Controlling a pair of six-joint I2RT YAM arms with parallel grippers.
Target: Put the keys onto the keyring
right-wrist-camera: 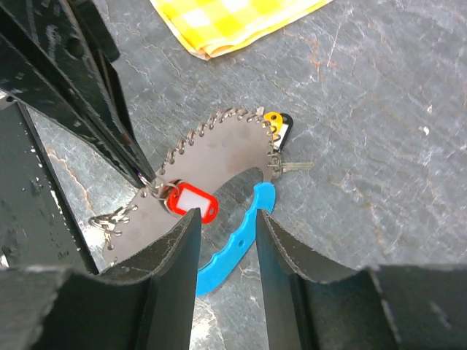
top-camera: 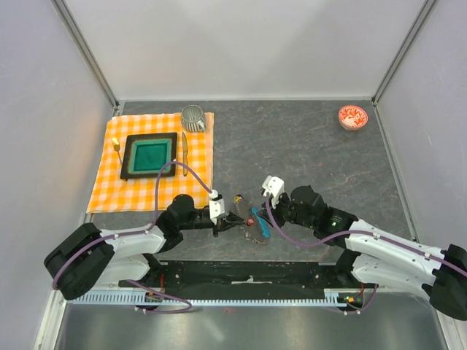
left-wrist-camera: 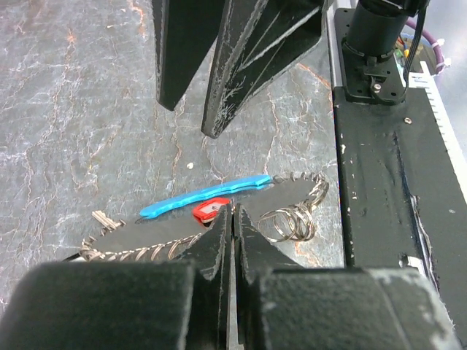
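Two grippers meet low over the dark stone table (top-camera: 306, 146), just ahead of the arm bases, and the keyring (right-wrist-camera: 193, 133) is held up off the tabletop between them. Small metal rings line the edge of its grey plate, and the curved blue tag (right-wrist-camera: 232, 251) lies along the side nearest the right arm.

The left gripper (left-wrist-camera: 232, 216) has its fingers pressed together with no gap showing. From the right wrist's side, I see their tips pinched at the small metal ring of the red-tagged key (right-wrist-camera: 191, 202). That key lies on the grey plate with its white label facing up.

The right gripper (right-wrist-camera: 226, 226) stands apart, with one finger on either side of the blue tag. I cannot make out whether either finger touches it.

Across the grey plate from there, a yellow-headed key (right-wrist-camera: 272, 118) and a black tag (right-wrist-camera: 285, 131) sit together against the plate's edge. A bare silver key blade (right-wrist-camera: 295, 166) pokes out just below them. A bunch of small split rings (left-wrist-camera: 288, 222) rests by the plate's edge, just beside the left fingertips.

Further back on the left, a yellow checked cloth (top-camera: 109, 186) carries a black-rimmed green square plate (top-camera: 149, 154). Cutlery (top-camera: 184, 148) lies beside the plate, and a grey mug (top-camera: 193, 117) stands at the cloth's far edge. A red-patterned bowl (top-camera: 353, 117) sits well apart, near the far right corner.
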